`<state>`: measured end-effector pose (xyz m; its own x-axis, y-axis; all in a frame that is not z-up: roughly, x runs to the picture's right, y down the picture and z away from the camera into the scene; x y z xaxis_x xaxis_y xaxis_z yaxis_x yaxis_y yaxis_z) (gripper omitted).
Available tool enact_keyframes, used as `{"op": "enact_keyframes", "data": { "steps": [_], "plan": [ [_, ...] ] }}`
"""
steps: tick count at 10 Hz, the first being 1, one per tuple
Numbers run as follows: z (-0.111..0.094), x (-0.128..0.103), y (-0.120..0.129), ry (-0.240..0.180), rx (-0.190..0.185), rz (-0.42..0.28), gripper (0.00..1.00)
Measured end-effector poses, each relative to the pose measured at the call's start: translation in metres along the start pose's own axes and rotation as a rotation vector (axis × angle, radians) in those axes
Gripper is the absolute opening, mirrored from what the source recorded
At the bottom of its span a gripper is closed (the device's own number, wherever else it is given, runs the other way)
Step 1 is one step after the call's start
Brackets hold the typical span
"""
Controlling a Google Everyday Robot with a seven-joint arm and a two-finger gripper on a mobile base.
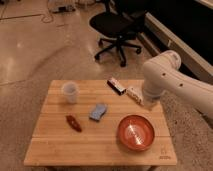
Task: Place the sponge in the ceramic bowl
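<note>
1. Now, one wooden surface [55, 150] carries six loose things, and one white arm [170, 82] reaches in from 3 o'clock.
2. One sponge [98, 112], blue and small, lies flat close to the middle of the surface, touching none of the others.
3. One ceramic bowl [135, 132], red-orange with rings inside, sits upright at 4 o'clock from the sponge. It is near the sponge but apart from it, and the sponge lies outside it.
4. One white cup [70, 92] stands upright at 10 o'clock from the sponge.
5. One dark red elongated object [74, 123] lies at 8 o'clock from the sponge, near it.
6. Two small packets lie between 1 and 2 o'clock from the sponge: a dark-and-white packet [116, 85] farther back, and a pale packet [134, 95] just beside the arm's lower end.
7. One gripper [149, 105] hangs low at the arm's end, near the 3 o'clock edge of the surface and at 1 o'clock from the bowl. Its fingers are partly open and apart from the sponge.
8. One black office chair [117, 25] stands on the floor [30, 55] at 12 o'clock beyond the surface.
</note>
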<state>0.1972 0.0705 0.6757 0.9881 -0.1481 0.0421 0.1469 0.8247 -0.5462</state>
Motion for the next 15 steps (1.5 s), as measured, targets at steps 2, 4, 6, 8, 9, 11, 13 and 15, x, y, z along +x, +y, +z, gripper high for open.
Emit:
{"op": "enact_keyframes", "data": {
  "steps": [2, 4, 6, 8, 9, 11, 13, 15],
  "plan": [
    [-0.001, -0.001, 0.003, 0.001, -0.013, -0.005, 0.38],
    [-0.001, 0.004, 0.002, 0.009, -0.014, -0.010, 0.38],
    [0.000, 0.003, 0.002, 0.019, -0.013, -0.042, 0.38],
    [-0.001, 0.002, 0.003, 0.017, -0.017, -0.087, 0.38],
    [-0.001, 0.002, 0.004, 0.017, -0.023, -0.046, 0.38],
    [-0.003, 0.007, -0.002, 0.021, -0.015, -0.038, 0.38],
    [-0.002, 0.003, -0.004, 0.013, -0.023, -0.065, 0.38],
    [-0.002, 0.006, -0.003, 0.006, -0.035, -0.066, 0.38]
  ]
}}
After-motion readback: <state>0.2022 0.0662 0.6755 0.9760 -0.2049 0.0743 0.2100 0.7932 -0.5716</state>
